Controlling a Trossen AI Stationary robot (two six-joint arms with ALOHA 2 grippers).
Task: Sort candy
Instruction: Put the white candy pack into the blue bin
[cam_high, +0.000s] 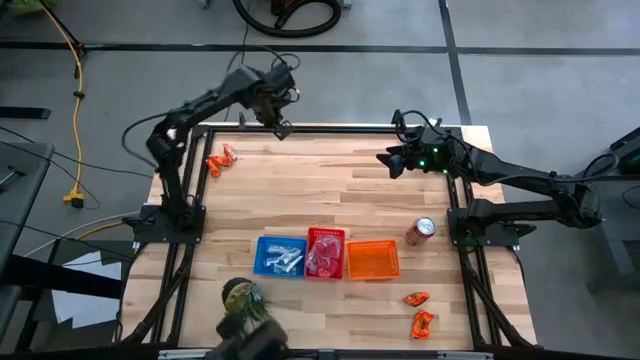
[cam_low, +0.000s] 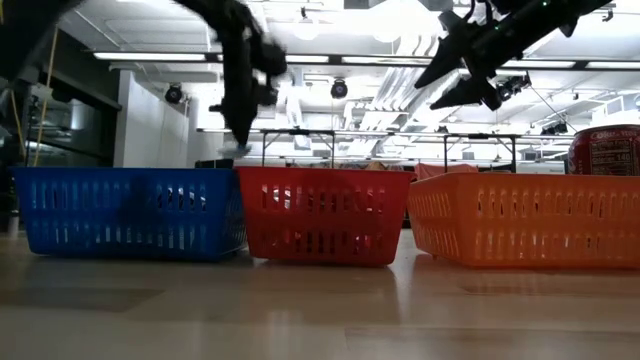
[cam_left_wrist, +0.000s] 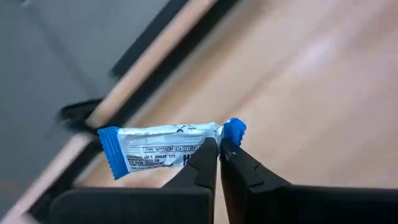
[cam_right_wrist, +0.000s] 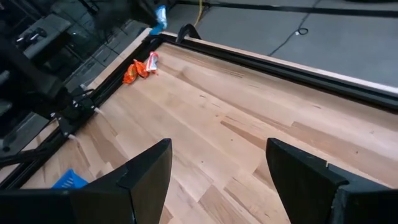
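Note:
My left gripper (cam_high: 281, 127) hangs over the table's far edge, left of the middle, shut on a blue and silver candy packet (cam_left_wrist: 158, 149). It also shows in the low view (cam_low: 240, 135), just above the baskets' rims. My right gripper (cam_high: 390, 162) is open and empty above the far right of the table, its fingers wide apart in its wrist view (cam_right_wrist: 217, 180). An orange and a pink candy (cam_high: 220, 161) lie on the table at the far left. Two orange candies (cam_high: 419, 311) lie at the near right. The blue basket (cam_high: 280, 255) and red basket (cam_high: 325, 252) hold candy; the orange basket (cam_high: 372, 260) stands beside them. My left gripper pinches the packet between its two fingertips, close to one blue crimped end (cam_left_wrist: 231, 132). The rest of the packet (cam_left_wrist: 143, 152) sticks out sideways from the fingers, about level. It is lifted clear of the table.
A red soda can (cam_high: 420, 231) stands right of the orange basket. A small green potted plant (cam_high: 240, 298) stands at the near left. The black frame rail (cam_right_wrist: 261, 62) runs along the table's far edge. Bare wood lies between the far edge and the baskets.

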